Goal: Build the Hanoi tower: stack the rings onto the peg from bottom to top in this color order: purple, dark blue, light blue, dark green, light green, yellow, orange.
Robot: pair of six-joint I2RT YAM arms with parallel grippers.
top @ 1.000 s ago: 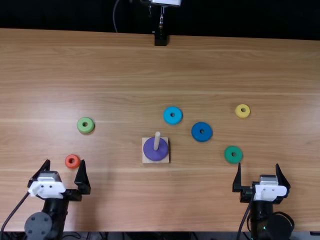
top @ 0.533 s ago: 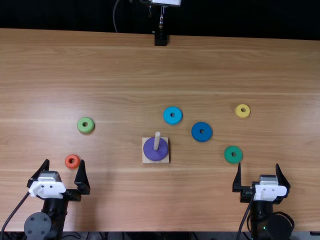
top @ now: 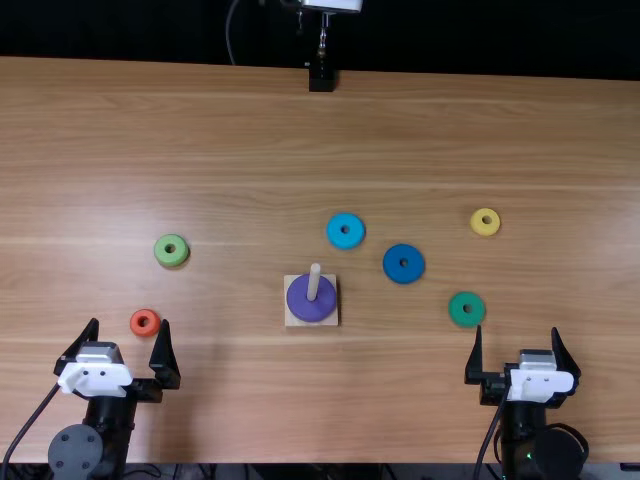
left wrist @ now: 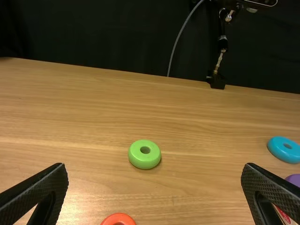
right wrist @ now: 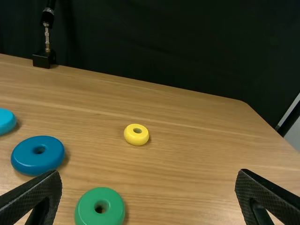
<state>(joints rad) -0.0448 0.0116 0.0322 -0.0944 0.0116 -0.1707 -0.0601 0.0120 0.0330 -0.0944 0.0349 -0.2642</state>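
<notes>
The purple ring is on the peg, lying on the square wooden base near the centre of the top view; that is the first of seven, with six rings left to stack. The dark blue ring, next in the order, lies flat on the surface, right of centre; the light blue ring lies just beside it, towards the upper left; the dark green ring is farther right and lower, near the right claw; the light green ring lies in the left part of the frame; the yellow ring lies in the right part, above the dark green one; the orange ring, which looks orange-red, is at lower left, by the left claw.

Both claws are at the bottom of the top view, their fingers well apart with nothing between them gripped; no ring is being carried. The task looks barely begun; the dark blue ring should go on next, and the right claw seems the better placed to fetch it; the orange one, though close to the left claw, has to wait until last.
</notes>
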